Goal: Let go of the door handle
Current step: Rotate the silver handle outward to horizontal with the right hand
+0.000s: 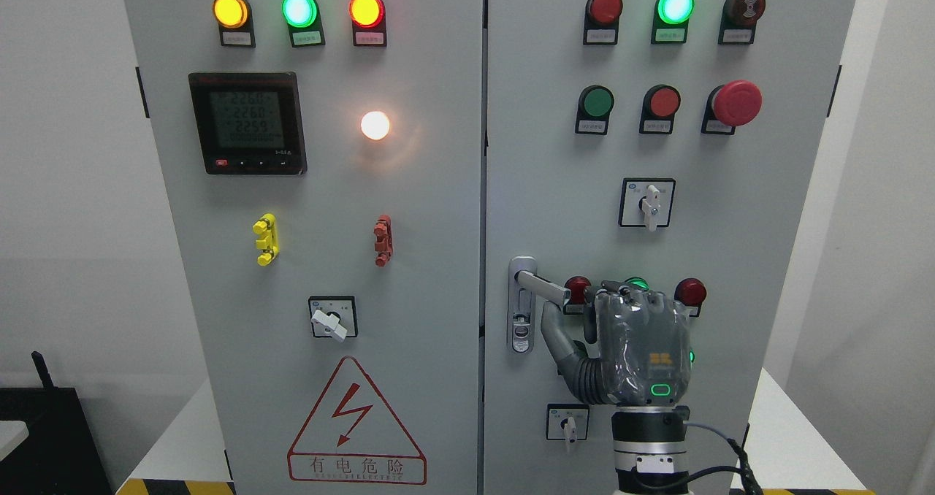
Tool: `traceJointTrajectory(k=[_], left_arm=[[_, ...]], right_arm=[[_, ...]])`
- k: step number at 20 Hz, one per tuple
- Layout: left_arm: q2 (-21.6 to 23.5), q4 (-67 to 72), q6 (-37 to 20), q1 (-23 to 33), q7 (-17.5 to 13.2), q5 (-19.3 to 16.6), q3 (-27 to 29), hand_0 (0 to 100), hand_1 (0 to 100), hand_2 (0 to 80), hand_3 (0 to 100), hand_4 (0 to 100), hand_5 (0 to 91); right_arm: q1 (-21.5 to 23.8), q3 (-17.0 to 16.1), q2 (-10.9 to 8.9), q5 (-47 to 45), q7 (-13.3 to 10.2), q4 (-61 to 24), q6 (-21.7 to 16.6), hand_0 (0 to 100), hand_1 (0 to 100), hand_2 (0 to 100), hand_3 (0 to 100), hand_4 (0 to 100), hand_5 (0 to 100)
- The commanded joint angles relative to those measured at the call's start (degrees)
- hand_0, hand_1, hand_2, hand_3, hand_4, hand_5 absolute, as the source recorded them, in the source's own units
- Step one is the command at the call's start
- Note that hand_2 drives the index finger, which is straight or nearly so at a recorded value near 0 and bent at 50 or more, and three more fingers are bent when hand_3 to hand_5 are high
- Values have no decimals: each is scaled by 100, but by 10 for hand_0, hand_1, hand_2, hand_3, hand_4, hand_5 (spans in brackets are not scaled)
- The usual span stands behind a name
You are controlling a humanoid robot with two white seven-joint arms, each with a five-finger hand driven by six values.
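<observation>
The fingers (621, 290) of the right hand (641, 349) curl forward against the right door (767, 261), with the thumb (553, 334) raised to the free end of the door handle (542, 285); whether they clamp the lever cannot be told, as the back of the hand hides them. The door handle sits at lower centre of the frame, its lever swung out to the right from the lock plate (520, 312). The wrist enters from the bottom edge, right of centre. Above, a rotary switch (648, 203) and red mushroom button (736, 103) occupy the upper right. The left door (438, 261) carries a digital meter (247, 123) at upper left.
</observation>
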Motion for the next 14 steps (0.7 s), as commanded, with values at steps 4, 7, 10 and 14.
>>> traceJointTrajectory(k=[4,7,10,14], left_arm=[[0,-88,-1,0,-30,0,-70,120,389,0,0,0,0],[0,-88,-1,0,-30,0,-70,120,389,0,0,0,0],[0,-88,-1,0,-30,0,-70,120,389,0,0,0,0],[0,-88,-1,0,-30,0,-70,120,389,0,0,0,0]], right_arm=[[-33,-30,-1,0,3,-16,-5,491,433,1000,1000,1000,992],[11,-30,8,0,3,-16,-5,492,432,1000,1000,1000,992],[63,-30,8,-18,3,-16,-14,493,432,1000,1000,1000,992],[326,-39,-36,-35,-14,-191,-58,506,445,1000,1000,1000,992]])
